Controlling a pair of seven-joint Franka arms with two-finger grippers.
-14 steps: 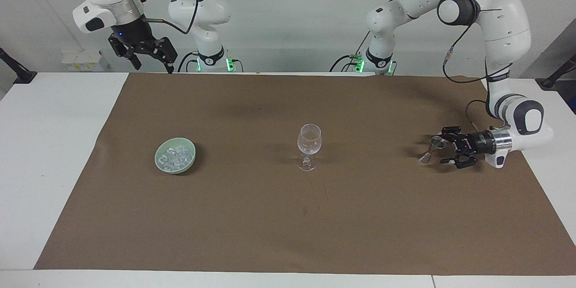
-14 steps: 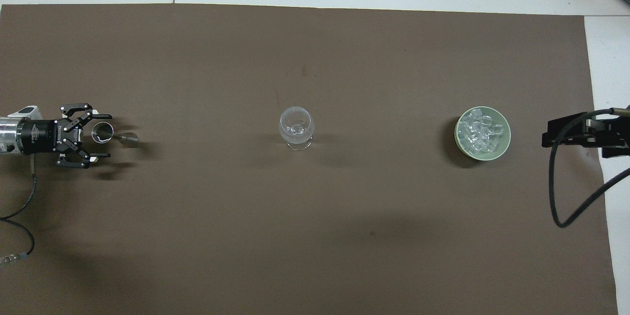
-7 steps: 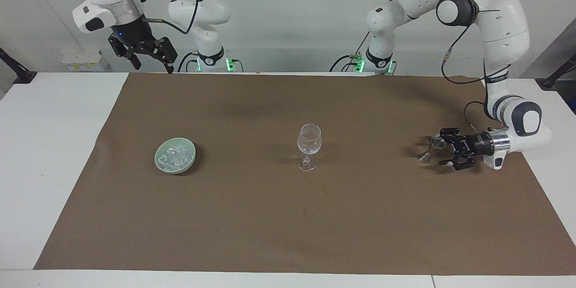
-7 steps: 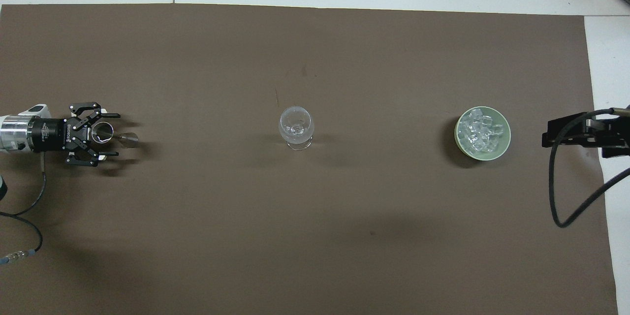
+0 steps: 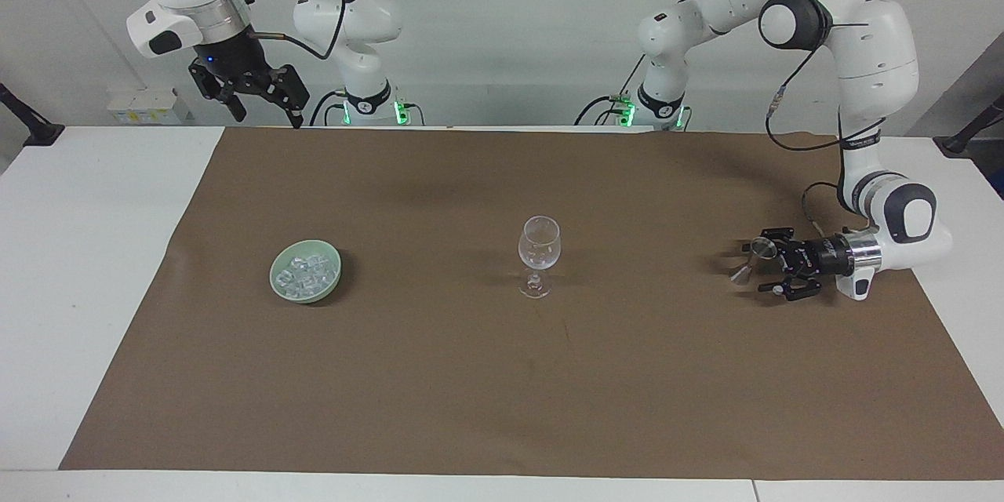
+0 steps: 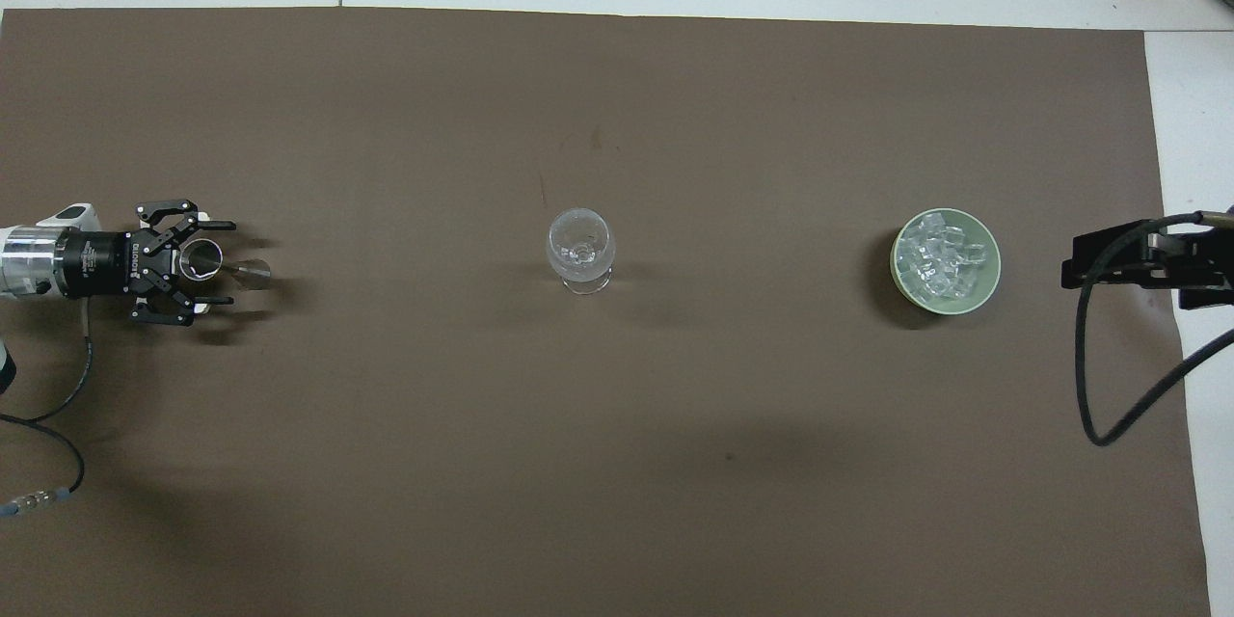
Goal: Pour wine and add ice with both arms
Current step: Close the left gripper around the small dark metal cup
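Note:
A clear stemmed wine glass (image 5: pixel 539 251) (image 6: pixel 580 249) stands upright in the middle of the brown mat. The ice (image 5: pixel 307 270) (image 6: pixel 940 255) lies heaped in a pale green bowl (image 5: pixel 281 288) (image 6: pixel 991 281) toward the right arm's end. A small metal jigger (image 5: pixel 751 259) (image 6: pixel 204 261) sits toward the left arm's end. My left gripper (image 5: pixel 757 267) (image 6: pixel 225 263) lies level just above the mat, open, its fingers on either side of the jigger's cup. High over the mat's end by the bowl, my right gripper (image 5: pixel 267 118) (image 6: pixel 1085 260) waits open with nothing in it. No wine is in view.
The brown mat (image 5: pixel 502 376) (image 6: pixel 617 463) covers most of the white table (image 5: pixel 86 251). A black cable (image 6: pixel 1109 386) hangs from the right arm over the mat's end by the bowl.
My left gripper has slid toward the jigger, so its open fingers now reach along both sides of the cup. The right arm, glass and bowl have stayed put.

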